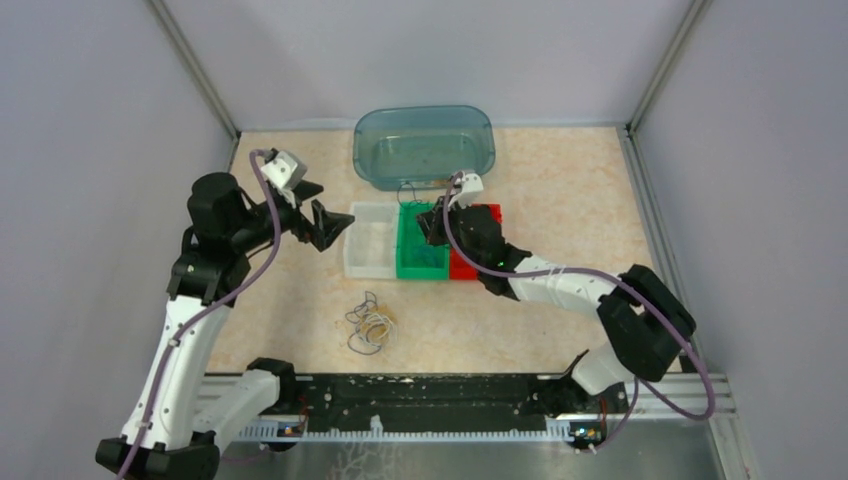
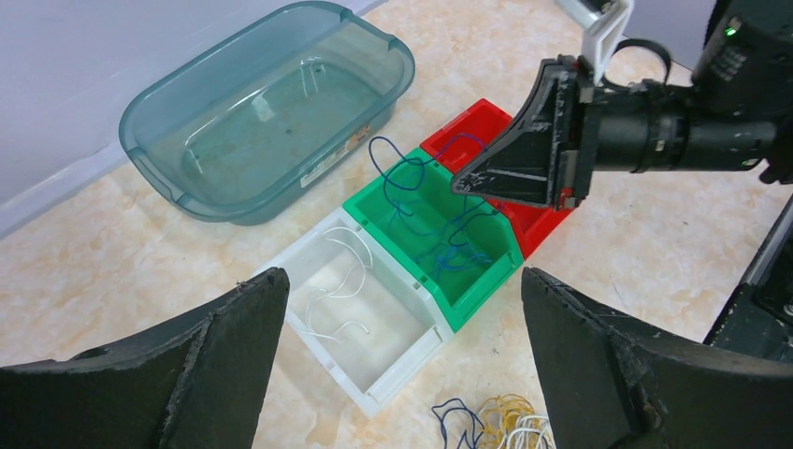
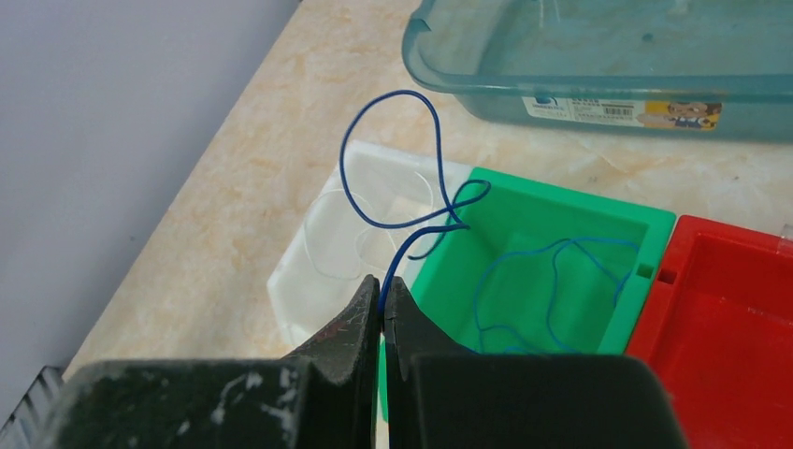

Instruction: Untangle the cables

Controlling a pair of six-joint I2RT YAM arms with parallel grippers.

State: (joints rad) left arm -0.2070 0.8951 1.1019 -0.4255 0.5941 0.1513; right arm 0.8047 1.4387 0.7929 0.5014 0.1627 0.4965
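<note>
A small tangle of blue, yellow-orange and white cables (image 1: 370, 325) lies loose on the table in front of the bins; its edge shows in the left wrist view as the cable tangle (image 2: 496, 416). My right gripper (image 3: 383, 295) is shut on one thin blue cable (image 3: 397, 92), which loops upward above the green bin (image 3: 561, 201). More blue cables (image 2: 458, 253) lie inside that bin. White cables (image 2: 341, 281) lie in the white bin (image 2: 411, 360). My left gripper (image 2: 402, 276) hangs wide open and holds nothing, left of the bins, above the table.
Three small bins stand side by side: the white bin (image 1: 352, 262), the green bin (image 1: 420, 272) and a red bin (image 1: 464, 272). A large teal tub (image 1: 362, 160) sits behind them. The right arm (image 1: 560, 285) reaches in from the right.
</note>
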